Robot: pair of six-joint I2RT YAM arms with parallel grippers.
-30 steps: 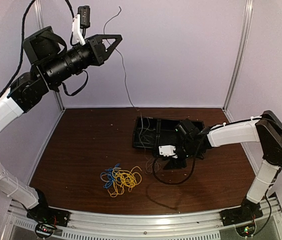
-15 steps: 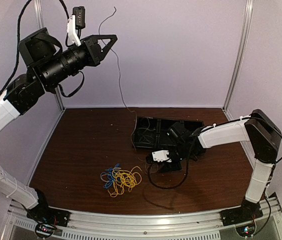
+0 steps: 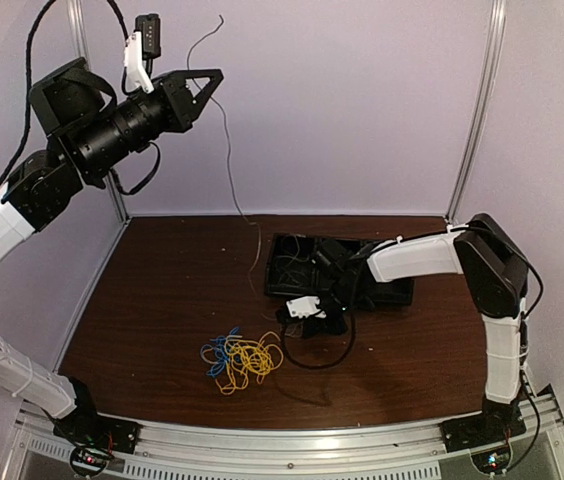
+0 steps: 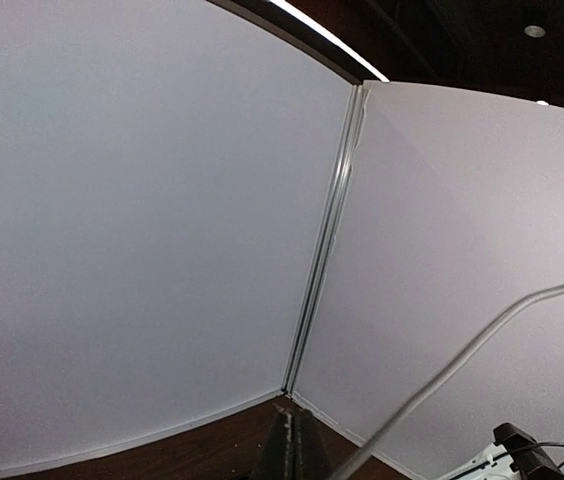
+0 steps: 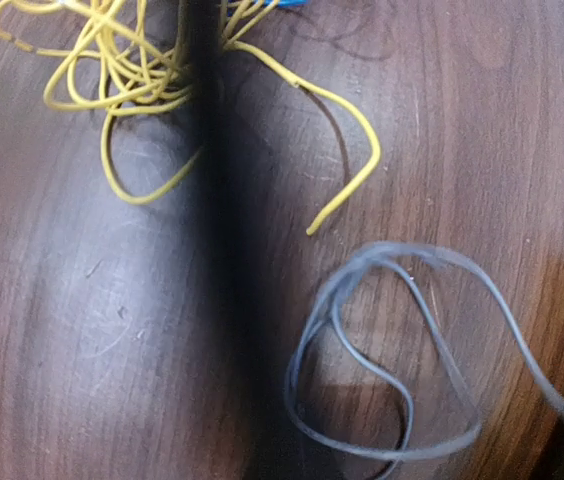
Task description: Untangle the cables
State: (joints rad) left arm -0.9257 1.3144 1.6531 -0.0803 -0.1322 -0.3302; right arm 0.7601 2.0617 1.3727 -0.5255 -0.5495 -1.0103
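My left gripper [image 3: 205,84] is raised high at the back left, shut on a pale grey cable [image 3: 230,170]. That cable sticks up above the fingers and hangs down to the table by the tray. In the left wrist view the closed fingertips [image 4: 297,452] point at the far corner and the grey cable [image 4: 462,362] crosses to the right. A yellow and blue bundle [image 3: 241,358] lies on the table at the front. My right gripper [image 3: 314,322] hovers low just right of it, its fingers hidden. Below it the right wrist view shows a grey cable loop [image 5: 392,370] and yellow cable [image 5: 152,85].
A black tray [image 3: 382,292] with a few thin wires in it sits behind the right gripper. A thick black robot cable [image 3: 320,352] loops on the table under the right wrist. Walls close off the table at the back and both sides.
The right arm swung left, low over the table near the yellow bundle. The left gripper drifted left with the grey cable, dragging its lower end left.
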